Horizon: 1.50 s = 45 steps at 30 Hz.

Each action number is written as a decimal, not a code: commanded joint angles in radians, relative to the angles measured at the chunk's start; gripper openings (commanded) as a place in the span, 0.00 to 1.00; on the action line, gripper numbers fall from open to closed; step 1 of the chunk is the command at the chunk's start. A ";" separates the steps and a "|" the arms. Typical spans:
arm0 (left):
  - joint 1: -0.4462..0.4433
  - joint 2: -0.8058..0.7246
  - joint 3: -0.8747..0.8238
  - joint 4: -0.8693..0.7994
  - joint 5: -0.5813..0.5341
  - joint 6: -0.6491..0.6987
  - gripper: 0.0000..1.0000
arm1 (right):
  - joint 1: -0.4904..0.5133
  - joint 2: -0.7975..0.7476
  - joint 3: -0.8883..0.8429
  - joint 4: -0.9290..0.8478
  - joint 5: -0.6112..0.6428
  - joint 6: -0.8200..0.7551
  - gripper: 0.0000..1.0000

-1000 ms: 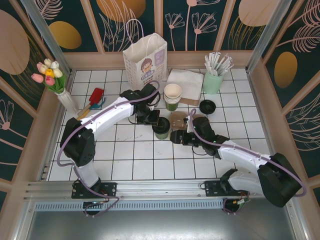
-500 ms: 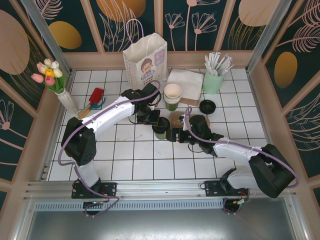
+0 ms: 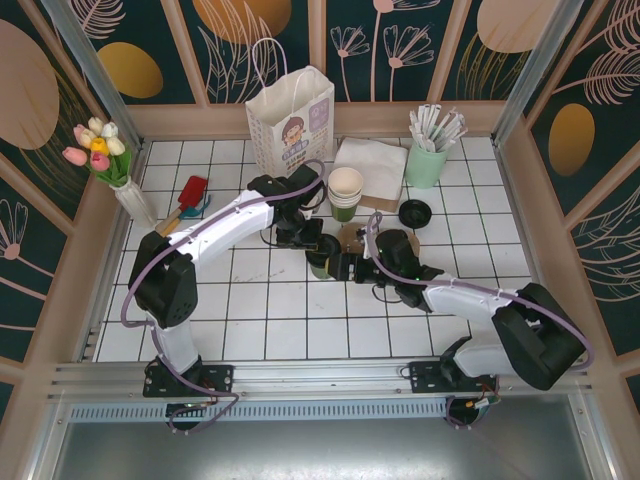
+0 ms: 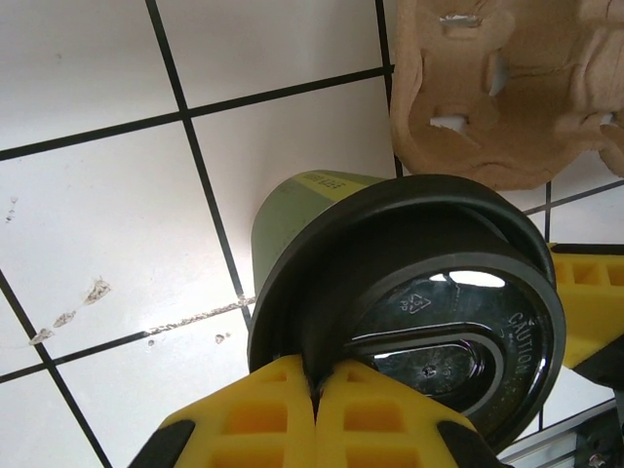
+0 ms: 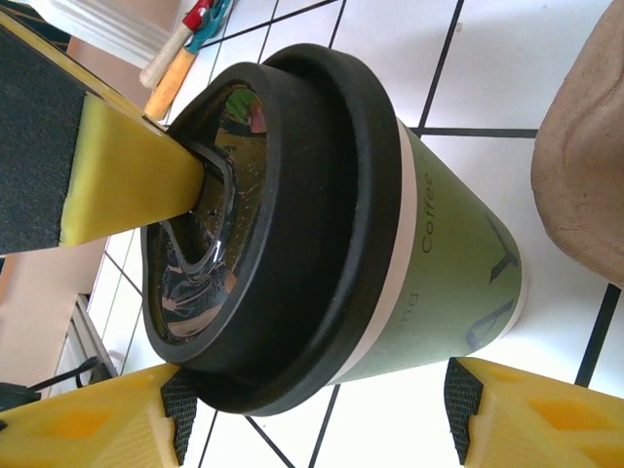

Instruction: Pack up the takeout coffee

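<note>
Packing looks to be only partly done: the lid is on, yet the coffee has not gone into anything. Furthest left of the pieces that matter, the white paper bag stands upright well beyond the left tool, against the far wall, and the coffee is plainly outside it. The left tool hangs directly over the takeout coffee, its yellow fingers drawn together with no gap between them. Their tips rest on the black lid close to its rim, which looks more like pressing than grasping, though whether they nip the rim's edge cannot be told. The coffee stands upright on the white-tiled desk, right beneath that tool and just ahead of the right tool. The right tool is spread wide, one finger toward the lid end and the other toward the base, with the coffee in front of them and not gripped. Just beyond the right tool lies a brown cardboard carrier, its pockets unfilled where they can be seen. Capping therefore seems finished or nearly so. What is probably left is to take hold of the coffee, carry it to the bag or the carrier, and lower it in upright.
</note>
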<state>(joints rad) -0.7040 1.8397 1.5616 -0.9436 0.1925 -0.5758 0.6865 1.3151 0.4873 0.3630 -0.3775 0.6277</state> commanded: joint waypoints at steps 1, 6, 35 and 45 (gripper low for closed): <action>-0.009 0.079 -0.043 -0.063 -0.040 0.016 0.00 | 0.021 0.037 0.025 -0.115 0.176 0.016 0.67; -0.009 0.109 -0.075 -0.061 -0.059 0.026 0.00 | 0.043 0.055 -0.007 -0.284 0.262 0.041 0.62; -0.007 0.043 0.086 -0.219 -0.140 0.316 0.00 | -0.190 -0.158 0.099 -0.397 -0.169 0.060 0.72; -0.009 0.017 0.093 -0.211 -0.084 0.466 0.00 | -0.220 -0.040 0.177 -0.365 -0.290 0.082 0.62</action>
<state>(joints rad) -0.7109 1.8717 1.6459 -1.0855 0.1051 -0.1780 0.4683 1.2404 0.6147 -0.0086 -0.6170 0.6941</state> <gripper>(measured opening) 0.066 0.635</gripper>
